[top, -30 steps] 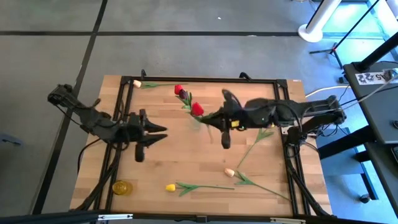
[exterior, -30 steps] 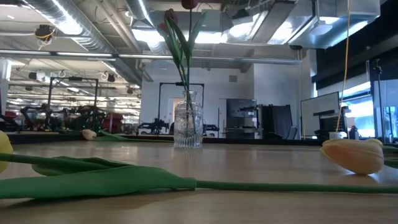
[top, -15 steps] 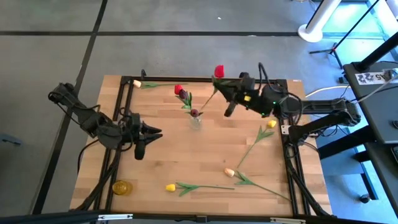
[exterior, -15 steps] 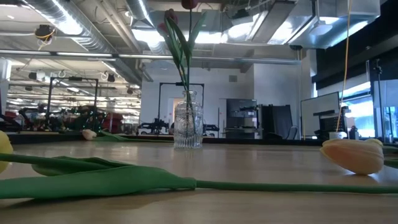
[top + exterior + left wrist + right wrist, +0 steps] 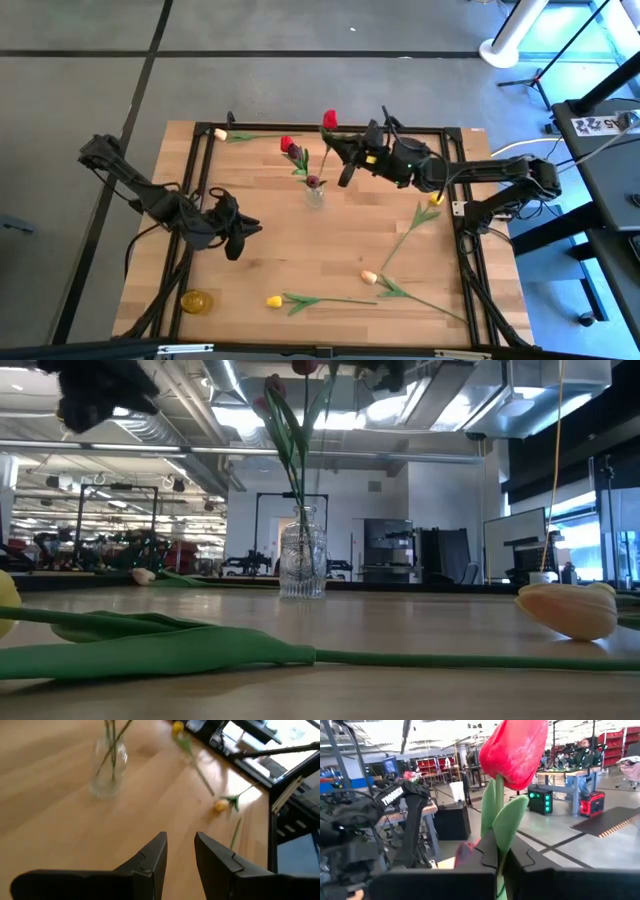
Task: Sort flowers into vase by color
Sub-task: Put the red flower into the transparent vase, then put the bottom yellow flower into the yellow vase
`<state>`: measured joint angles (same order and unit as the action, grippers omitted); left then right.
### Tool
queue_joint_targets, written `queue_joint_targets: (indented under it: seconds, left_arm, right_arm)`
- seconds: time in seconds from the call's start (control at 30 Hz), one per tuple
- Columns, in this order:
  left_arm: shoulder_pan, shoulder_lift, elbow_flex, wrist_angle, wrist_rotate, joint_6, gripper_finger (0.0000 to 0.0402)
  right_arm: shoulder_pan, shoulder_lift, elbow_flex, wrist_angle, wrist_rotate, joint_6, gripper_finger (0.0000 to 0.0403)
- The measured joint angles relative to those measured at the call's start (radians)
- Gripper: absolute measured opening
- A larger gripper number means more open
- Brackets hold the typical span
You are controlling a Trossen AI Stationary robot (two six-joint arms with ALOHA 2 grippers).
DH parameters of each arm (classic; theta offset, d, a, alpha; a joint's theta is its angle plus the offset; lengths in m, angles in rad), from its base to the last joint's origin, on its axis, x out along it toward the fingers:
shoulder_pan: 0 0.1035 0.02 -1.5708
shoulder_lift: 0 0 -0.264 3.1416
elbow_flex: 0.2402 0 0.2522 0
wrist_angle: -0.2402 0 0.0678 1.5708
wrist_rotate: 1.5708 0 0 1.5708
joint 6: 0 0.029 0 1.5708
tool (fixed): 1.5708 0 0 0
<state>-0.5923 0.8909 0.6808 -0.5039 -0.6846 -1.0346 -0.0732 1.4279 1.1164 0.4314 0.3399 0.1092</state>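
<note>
A glass vase (image 5: 315, 192) stands mid-table with a red (image 5: 289, 146) and a dark maroon flower (image 5: 312, 181) in it. My right gripper (image 5: 343, 163) hovers just right of it, beyond its far side, shut on a red tulip whose head (image 5: 329, 119) stands up. My left gripper (image 5: 238, 236) hangs open over the table's left part, nothing between its fingers (image 5: 179, 855). On the wood lie a cream flower (image 5: 220, 133) at the far left, two yellow ones (image 5: 436, 199) (image 5: 273, 301) and another cream one (image 5: 369, 277). My right gripper pinches the red tulip's stem and leaves (image 5: 500, 837) between its two fingers, a short way below the head (image 5: 515, 747). The fingers point about level, toward the table's left. The tulip stands upright above them, clear of the table; its lower stem shows below them.
A small yellow round thing (image 5: 197, 301) sits near the front left corner. A black frame (image 5: 330, 128) runs along the table's edges. In the low view a green stem and leaf (image 5: 150, 645) and a cream head (image 5: 567, 610) lie close in front.
My right gripper has carried the red tulip from over the table's middle toward the far edge, tipping up so the head now stands upright, then drifted left toward the vase. My left gripper has sunk and shifted a little toward the near edge.
</note>
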Motion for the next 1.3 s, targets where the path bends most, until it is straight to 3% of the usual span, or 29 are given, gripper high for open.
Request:
queue_joint_targets:
  seconds: [0.53,0.63,0.8,0.9,1.1,1.3]
  left_arm:
    - [-0.005,-0.002,-0.023,-0.064,0.056,-0.081,0.0095]
    - [-0.001,-0.002,-0.023,-0.063,0.074,-0.085,0.0096]
    - [-0.011,0.015,-0.023,-0.056,0.221,-0.055,0.0107]
    - [-0.038,0.05,-0.023,-0.013,0.247,-0.044,0.0116]
    - [-0.093,0.211,-0.023,0.152,0.341,0.074,0.0138]
    - [-0.137,0.401,-0.023,0.301,0.362,0.093,0.0156]
  right_arm:
    - [0.001,0.028,0.0,-0.095,0.007,0.017,0.0011]
    - [0.001,0.036,0.0,-0.142,-0.011,0.017,0.0033]
    - [0.001,0.033,0.0,-0.239,-0.045,-0.01,0.0104]
    - [0.001,0.019,0.032,-0.376,-0.046,-0.012,0.0151]
    - [0.024,0.011,0.211,-0.822,-0.039,-0.012,0.0229]
    - [0.097,0.011,0.365,-1.142,0.029,0.037,0.0263]
